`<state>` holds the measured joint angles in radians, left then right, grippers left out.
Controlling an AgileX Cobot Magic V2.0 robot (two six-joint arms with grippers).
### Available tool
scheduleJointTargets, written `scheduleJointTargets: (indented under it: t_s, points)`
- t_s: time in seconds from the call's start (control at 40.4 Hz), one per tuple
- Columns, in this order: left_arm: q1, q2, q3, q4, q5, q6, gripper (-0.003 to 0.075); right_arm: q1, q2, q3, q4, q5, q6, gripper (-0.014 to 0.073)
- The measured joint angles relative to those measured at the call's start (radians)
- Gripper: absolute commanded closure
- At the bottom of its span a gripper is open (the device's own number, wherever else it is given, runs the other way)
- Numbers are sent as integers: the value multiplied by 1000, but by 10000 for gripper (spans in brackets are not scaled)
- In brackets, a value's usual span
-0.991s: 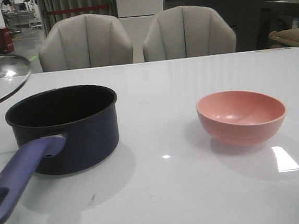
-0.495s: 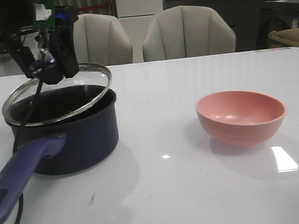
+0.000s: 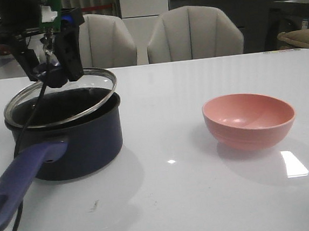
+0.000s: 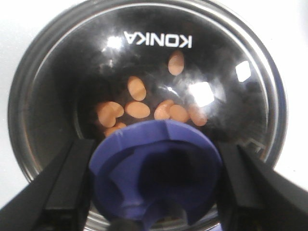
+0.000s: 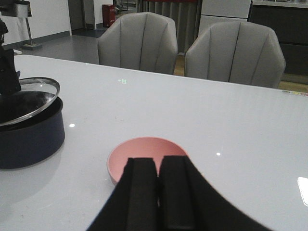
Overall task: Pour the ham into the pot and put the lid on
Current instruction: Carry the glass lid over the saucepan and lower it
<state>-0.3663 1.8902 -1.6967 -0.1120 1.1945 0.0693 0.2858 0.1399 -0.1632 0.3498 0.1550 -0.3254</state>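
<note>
The dark navy pot (image 3: 86,143) with its long blue-purple handle (image 3: 22,178) stands at the table's left. My left gripper (image 3: 53,75) is shut on the blue knob (image 4: 154,168) of the glass lid (image 3: 61,97) and holds it tilted over the pot's mouth, its near edge low at the rim. Several orange-pink ham slices (image 4: 137,109) lie inside the pot, seen through the glass. My right gripper (image 5: 158,166) is shut and empty, raised on the near side of the pink bowl (image 5: 144,156).
The pink bowl (image 3: 249,119) stands empty at the table's right. Two grey chairs (image 3: 193,33) stand behind the far edge. A black cable (image 3: 26,132) hangs from the left arm past the pot.
The lid came in from the far left to over the pot. In the last half second it shifted only slightly and sits a little lower.
</note>
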Motion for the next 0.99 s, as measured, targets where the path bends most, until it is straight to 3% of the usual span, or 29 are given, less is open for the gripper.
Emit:
scheduleJointTargets:
  t_s: [0.297,0.52,0.991]
  points:
    - [0,30,-4,-4,-15,0,445,0,0,0,0,0,0,448]
    - [-5,38,-17,11,-14,0,384,0,0,0,0,0,0,448]
    - [-5,42,-86,61,49,0,385,0,0,0,0,0,0,448]
